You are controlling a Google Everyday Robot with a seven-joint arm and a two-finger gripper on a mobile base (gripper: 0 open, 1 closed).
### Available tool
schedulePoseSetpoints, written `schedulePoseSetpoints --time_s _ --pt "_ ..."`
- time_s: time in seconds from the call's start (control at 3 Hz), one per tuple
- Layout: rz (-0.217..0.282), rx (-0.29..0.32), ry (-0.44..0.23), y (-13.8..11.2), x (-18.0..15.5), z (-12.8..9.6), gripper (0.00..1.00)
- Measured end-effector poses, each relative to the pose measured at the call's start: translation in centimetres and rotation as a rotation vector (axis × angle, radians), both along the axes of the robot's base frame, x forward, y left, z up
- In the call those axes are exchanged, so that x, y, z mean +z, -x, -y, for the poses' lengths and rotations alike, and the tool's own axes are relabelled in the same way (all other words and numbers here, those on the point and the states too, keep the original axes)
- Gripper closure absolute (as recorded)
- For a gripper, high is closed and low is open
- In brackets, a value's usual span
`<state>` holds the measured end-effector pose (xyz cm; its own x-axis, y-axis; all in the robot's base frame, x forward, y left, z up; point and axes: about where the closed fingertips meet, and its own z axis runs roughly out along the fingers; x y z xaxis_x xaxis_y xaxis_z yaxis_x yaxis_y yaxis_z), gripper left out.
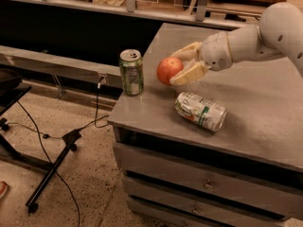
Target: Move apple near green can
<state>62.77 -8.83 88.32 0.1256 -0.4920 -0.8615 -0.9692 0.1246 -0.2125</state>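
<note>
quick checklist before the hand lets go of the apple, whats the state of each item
1. Grip: hand closed on the apple, low over the table: ok.
2. Apple close to the green can: ok, just beside it with a gap between them.
3. Apple resting on the table: cannot tell.
4. Green can upright: ok.
5. White can, lying on its side, apart from the apple: ok.

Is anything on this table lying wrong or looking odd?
The white can lies on its side, while the green can stands upright. No spill shows. The gripper holds the apple near the green can.
</note>
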Motion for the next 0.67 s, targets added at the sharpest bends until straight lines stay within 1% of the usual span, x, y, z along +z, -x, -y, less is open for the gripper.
schedulePoseSetpoints --time_s 0.33,0.67 --pt "-0.006 0.036 0.014 1.15 -0.17 -1.11 1.00" --pt "-0.009 0.046 0.016 1.34 -0.29 -1.52 0.88"
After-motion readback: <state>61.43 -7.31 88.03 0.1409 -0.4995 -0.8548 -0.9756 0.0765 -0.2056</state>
